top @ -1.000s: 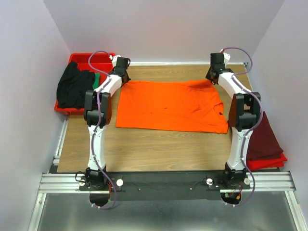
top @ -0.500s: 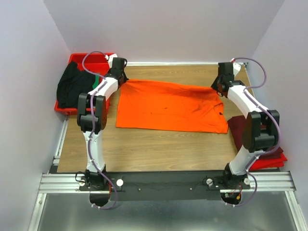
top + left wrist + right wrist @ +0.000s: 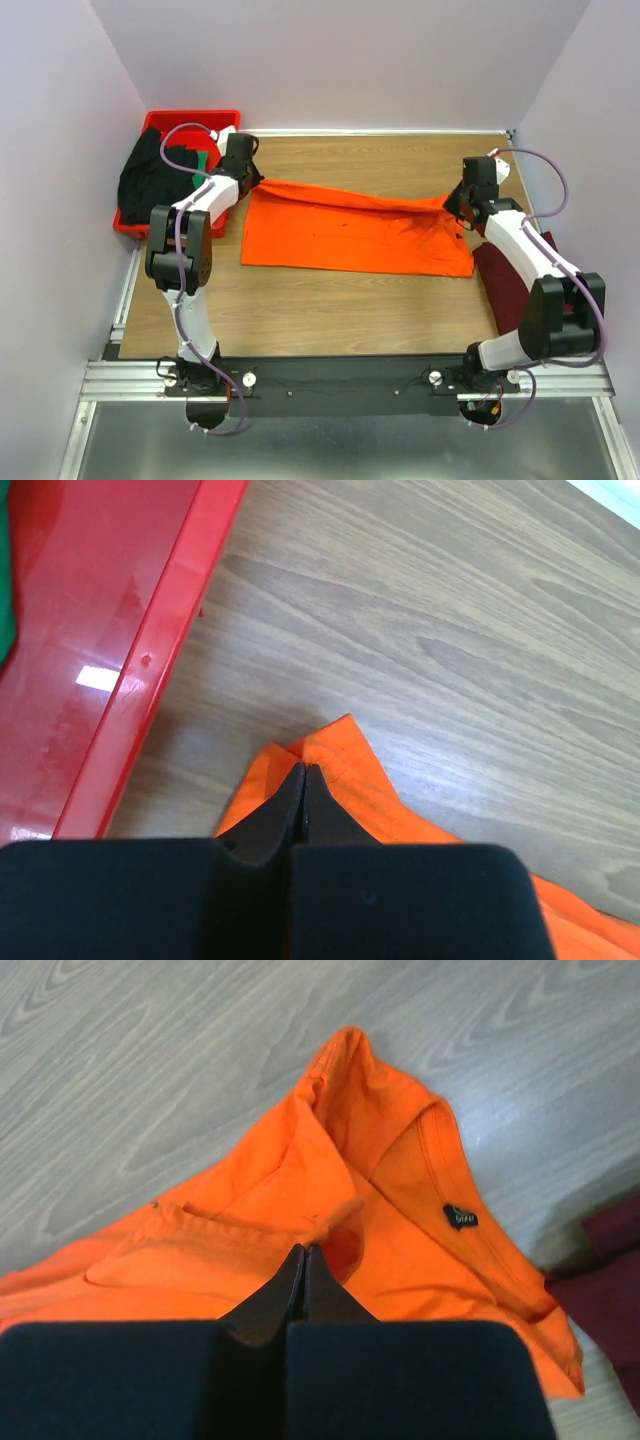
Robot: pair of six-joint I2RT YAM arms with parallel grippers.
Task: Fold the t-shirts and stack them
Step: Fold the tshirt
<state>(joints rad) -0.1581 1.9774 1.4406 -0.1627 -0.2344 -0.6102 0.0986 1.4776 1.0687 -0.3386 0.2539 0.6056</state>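
Observation:
The orange t-shirt (image 3: 350,235) lies spread on the wooden table, its far edge lifted and pulled toward the front. My left gripper (image 3: 252,180) is shut on the shirt's far left corner (image 3: 335,755). My right gripper (image 3: 457,200) is shut on the far right edge near the collar (image 3: 350,1205). A black t-shirt (image 3: 150,180) and a green one (image 3: 201,163) lie in the red tray (image 3: 190,122) at the far left. A maroon t-shirt (image 3: 510,285) lies at the right, partly under my right arm.
The red tray's rim (image 3: 150,680) stands just left of my left gripper. A red cloth (image 3: 550,340) lies under the maroon shirt at the table's right edge. Purple walls close in the back and sides.
Both grippers have moved toward the front, pulling the orange shirt's far edge up a little. The right arm has swung to the right.

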